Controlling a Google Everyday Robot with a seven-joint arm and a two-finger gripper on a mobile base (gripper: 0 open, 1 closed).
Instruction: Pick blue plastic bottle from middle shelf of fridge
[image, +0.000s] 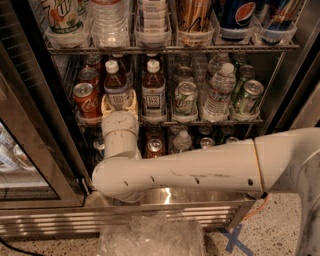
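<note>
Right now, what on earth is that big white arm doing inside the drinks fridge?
A robot arm is reaching into the fridge for the blue plastic bottle. Its gripper is at that bottle's base on the middle shelf, between a red cola can and a similar bottle. The bottle stands on the shelf, not yet lifted.
</note>
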